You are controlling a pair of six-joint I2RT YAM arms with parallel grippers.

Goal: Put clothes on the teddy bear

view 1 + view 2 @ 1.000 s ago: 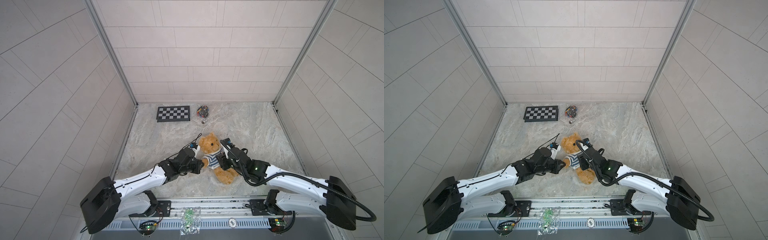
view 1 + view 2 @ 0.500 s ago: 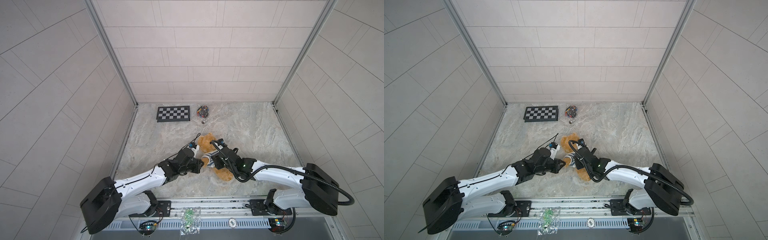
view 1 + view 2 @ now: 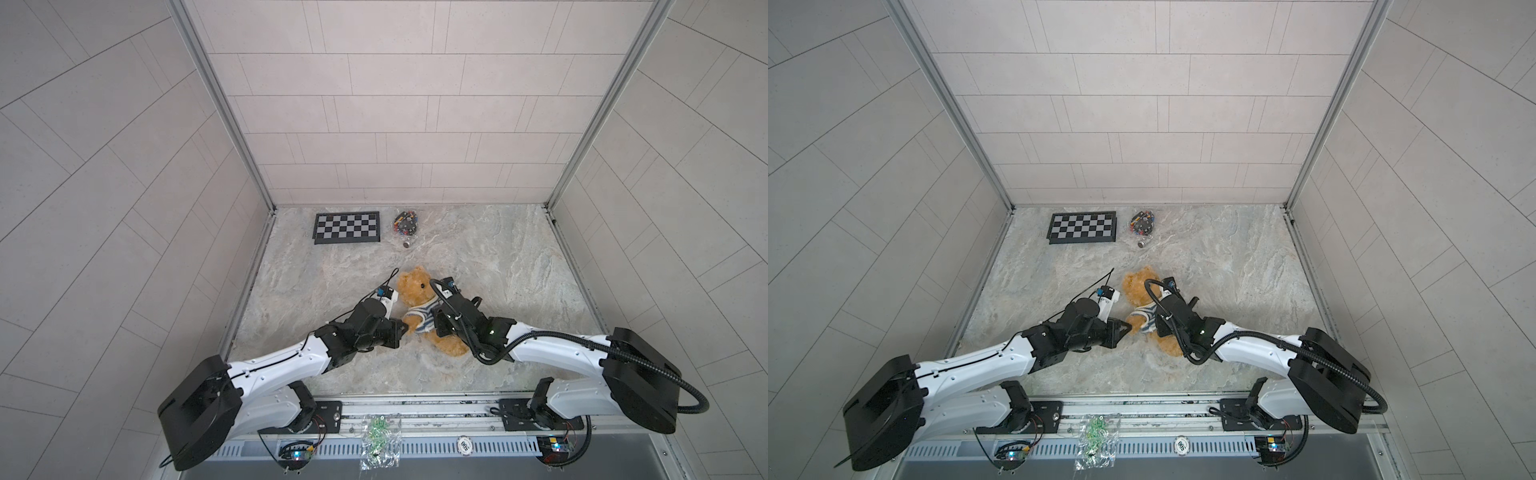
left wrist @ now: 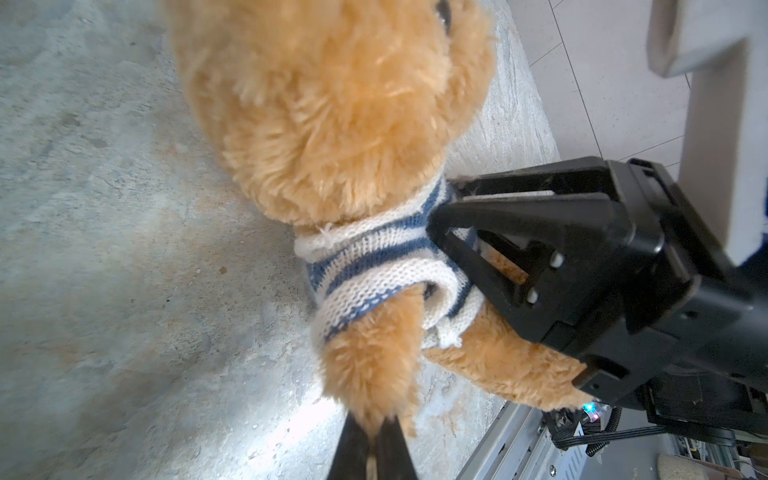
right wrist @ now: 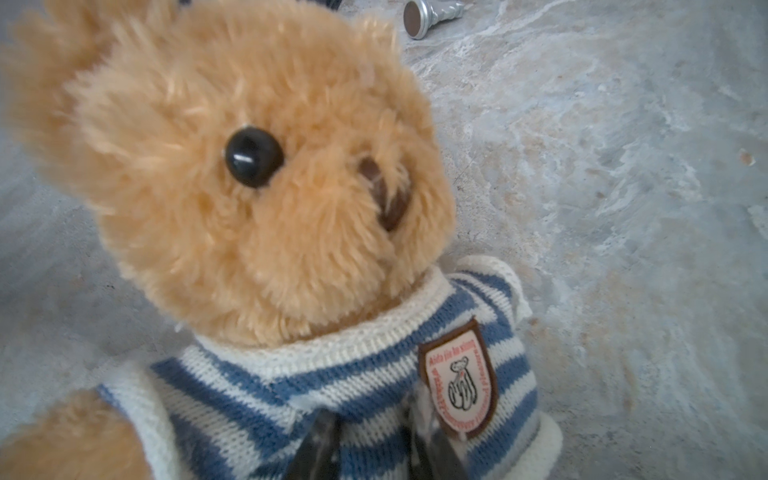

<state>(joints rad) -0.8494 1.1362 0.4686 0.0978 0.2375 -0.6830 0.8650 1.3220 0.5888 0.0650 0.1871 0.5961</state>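
The teddy bear [image 3: 415, 286] lies at the middle of the bench [image 3: 498, 257], head toward the far side, wearing a striped shirt [image 5: 291, 386]. The left pincer [image 4: 372, 436] is clamped on the bear's arm. The right pincer [image 5: 370, 444] sets narrowly parted jaws against the shirt front; whether it grips cannot be told.

The marbled tabletop [image 3: 498, 270] bears a checkerboard [image 3: 347, 227], a small bag [image 3: 406, 221] and the teddy bear [image 3: 415, 286].

Fluffy plush teddy bear [image 5: 199, 232] — knit shirt [image 5: 266, 386]
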